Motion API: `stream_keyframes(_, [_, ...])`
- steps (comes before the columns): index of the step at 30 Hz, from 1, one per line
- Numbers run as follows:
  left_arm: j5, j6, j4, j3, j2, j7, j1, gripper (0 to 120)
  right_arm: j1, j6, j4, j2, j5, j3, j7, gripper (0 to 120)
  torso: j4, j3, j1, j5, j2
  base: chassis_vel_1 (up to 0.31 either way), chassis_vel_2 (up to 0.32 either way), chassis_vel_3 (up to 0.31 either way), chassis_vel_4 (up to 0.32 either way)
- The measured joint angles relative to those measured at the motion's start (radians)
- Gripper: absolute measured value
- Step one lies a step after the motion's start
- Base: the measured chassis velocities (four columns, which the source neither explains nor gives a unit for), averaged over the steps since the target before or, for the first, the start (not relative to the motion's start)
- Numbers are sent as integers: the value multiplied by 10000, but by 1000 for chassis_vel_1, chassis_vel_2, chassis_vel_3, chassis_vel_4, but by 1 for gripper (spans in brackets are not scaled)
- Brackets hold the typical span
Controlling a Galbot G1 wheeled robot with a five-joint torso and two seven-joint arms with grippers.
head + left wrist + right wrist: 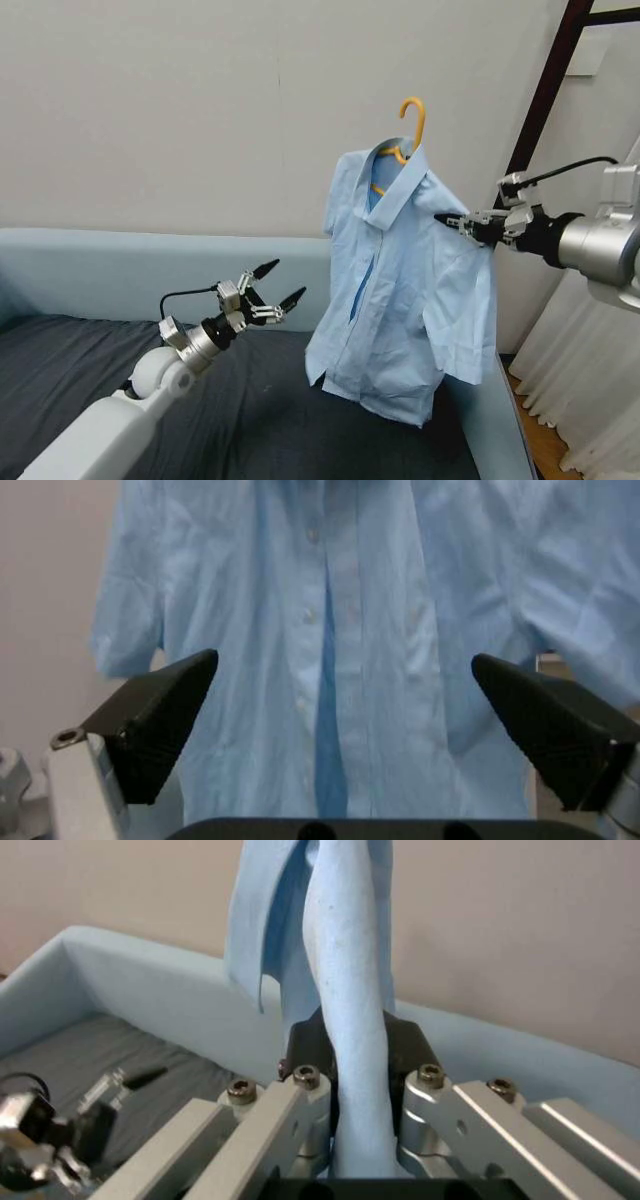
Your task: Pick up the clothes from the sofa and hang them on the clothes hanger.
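Padded sofa point(100, 270), wrinkled shirt point(400, 300) clamped by right gripper point(455, 222), left gripper point(285, 280) spread

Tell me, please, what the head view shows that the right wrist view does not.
Head view: the yellow hanger in the collar, the whole front of the shirt, the curtain. Right wrist view: close up, the right gripper shut on a fold of shirt. Both: shirt, sofa and the open left gripper above the seat.
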Motion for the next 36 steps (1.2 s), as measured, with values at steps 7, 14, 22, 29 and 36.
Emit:
stream_keyframes(7, [336, -298, 349, 334, -891, -331, -99, 100, 109, -132, 289, -115, 251, 26, 480, 7, 0, 1, 0, -1, 0, 0, 0, 0, 0])
stream_keyframes(14, [-577, -238, 831, 876, -1523, -418, -1905, 100, -222, -200, 196, -128, -144, 9, 430, 7, -6, 2, 2, 1, -1, 0, 0, 0, 0])
stream_keyframes(22, [-722, -383, 2427, 1645, -1948, 1015, -4381, 100, -510, -196, 55, -69, -616, -26, 165, 7, 0, 3, 2, 1, -2, 0, 0, 0, 0])
stream_keyframes(29, [-733, -533, 3485, 2327, -2365, 2147, -5995, 91, -615, -144, -49, -9, -902, -38, -2, 7, -4, 2, 3, 2, -2, 0, 0, 0, 0])
stream_keyframes(36, [-602, -512, 4163, 2596, -2458, 3060, -6450, 71, -619, -113, -36, -27, -934, -6, -123, 7, -1, 2, 3, 0, -2, 0, 0, 0, 0])
